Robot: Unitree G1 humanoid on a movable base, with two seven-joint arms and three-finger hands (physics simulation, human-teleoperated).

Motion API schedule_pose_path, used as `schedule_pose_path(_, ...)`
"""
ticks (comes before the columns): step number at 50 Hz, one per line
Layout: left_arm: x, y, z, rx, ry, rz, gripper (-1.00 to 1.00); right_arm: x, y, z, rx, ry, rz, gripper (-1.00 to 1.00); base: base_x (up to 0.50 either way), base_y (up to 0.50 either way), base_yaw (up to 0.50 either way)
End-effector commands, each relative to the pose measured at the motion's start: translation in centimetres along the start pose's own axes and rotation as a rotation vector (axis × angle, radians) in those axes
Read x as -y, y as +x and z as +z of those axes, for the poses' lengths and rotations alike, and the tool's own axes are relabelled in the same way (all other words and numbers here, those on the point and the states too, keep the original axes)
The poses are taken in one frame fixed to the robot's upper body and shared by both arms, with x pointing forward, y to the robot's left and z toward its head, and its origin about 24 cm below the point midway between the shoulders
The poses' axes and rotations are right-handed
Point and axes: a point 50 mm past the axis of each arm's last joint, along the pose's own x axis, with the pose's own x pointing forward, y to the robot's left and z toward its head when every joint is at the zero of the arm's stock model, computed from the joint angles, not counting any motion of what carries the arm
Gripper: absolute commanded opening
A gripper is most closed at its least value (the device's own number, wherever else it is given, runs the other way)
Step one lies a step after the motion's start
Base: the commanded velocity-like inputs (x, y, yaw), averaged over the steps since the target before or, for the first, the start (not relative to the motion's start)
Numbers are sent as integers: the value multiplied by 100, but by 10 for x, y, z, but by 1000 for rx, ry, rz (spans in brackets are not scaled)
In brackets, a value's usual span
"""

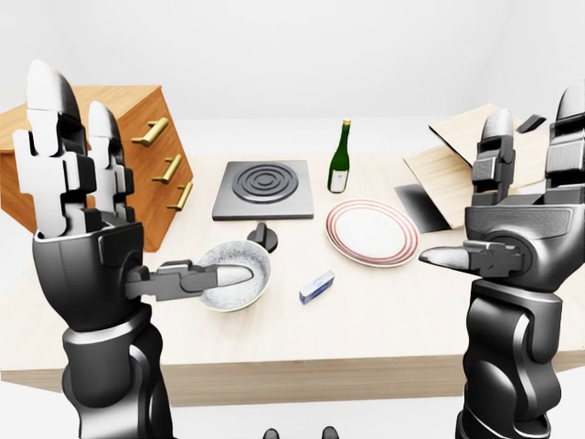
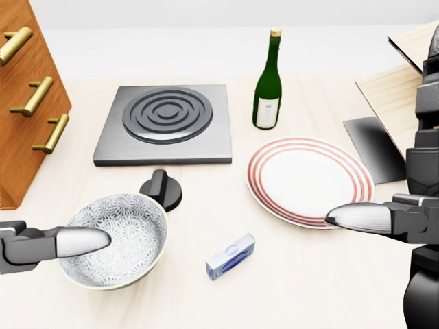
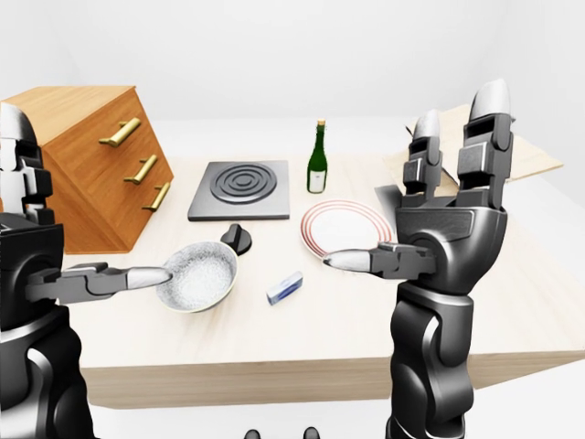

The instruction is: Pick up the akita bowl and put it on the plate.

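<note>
The akita bowl (image 2: 116, 240), white with a fine grey pattern, rests upright on the light wooden table at the lower left of the head view. The plate (image 2: 310, 179), white with red rings, lies to its right and holds nothing. My left hand (image 1: 151, 187) is raised above the table with its fingers upright and spread, open. Its thumb (image 2: 79, 241) points across the bowl's left rim, though I cannot tell whether it touches. My right hand (image 3: 398, 187) is raised the same way and open. Its thumb (image 2: 357, 216) reaches over the plate's lower right edge.
A dark hob plate (image 2: 164, 123) and a green wine bottle (image 2: 267, 75) stand beyond the bowl and plate. A black knob (image 2: 161, 190) sits just above the bowl, and a small blue box (image 2: 230, 256) lies between bowl and plate. Wooden drawers (image 2: 27, 103) stand left, wooden boards (image 2: 398, 96) right.
</note>
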Motion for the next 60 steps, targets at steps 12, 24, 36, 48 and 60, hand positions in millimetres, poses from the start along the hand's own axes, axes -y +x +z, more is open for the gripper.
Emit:
schedule_pose_path(12,-7,-3,10,31,22,16,100,-3,-3,-3,-20,3,34,100,50,10,0)
schedule_pose_path(24,-6,-5,14,42,16,23,100,-74,-8,-21,-49,-390,795,100,7,1,0)
schedule_pose_path(36,3,-2,10,38,-4,3,100,-101,-37,-28,-113,-694,1059,100,0,0,0)
schedule_pose_path(48,5,-1,9,34,-3,-4,100,-72,-33,-54,-299,-829,949,100,0,0,0)
schedule_pose_path(60,7,0,13,55,-4,-11,100,-76,-58,-82,-400,-845,1039,100,0,0,0)
